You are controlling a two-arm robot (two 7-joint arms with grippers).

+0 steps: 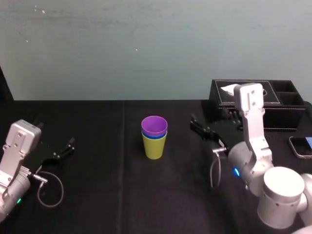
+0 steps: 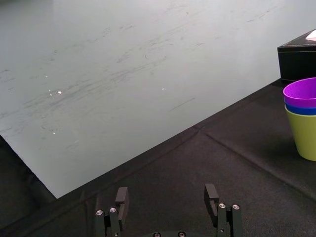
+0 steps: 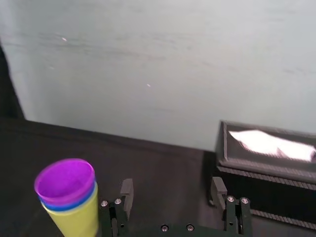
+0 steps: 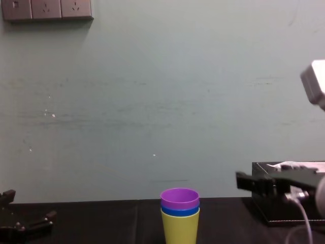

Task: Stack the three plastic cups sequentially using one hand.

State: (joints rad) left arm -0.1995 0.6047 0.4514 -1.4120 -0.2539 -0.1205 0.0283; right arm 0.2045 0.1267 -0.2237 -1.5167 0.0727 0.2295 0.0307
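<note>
The right gripper point(image 1: 194, 124) hovers over the black table point(image 1: 122, 195), near the right side of the cups, fingers spread wide and holding nothing. The left gripper point(image 2: 167, 195), also wide open and empty, sits parked at the left. At the table's centre the yellow-green cup point(image 1: 154, 146) stands upright, with the blue cup point(image 1: 157, 137) nested inside it and the purple cup point(image 1: 154, 126) on top. A black tissue box point(image 1: 282, 114) lies farther back, to the right.
</note>
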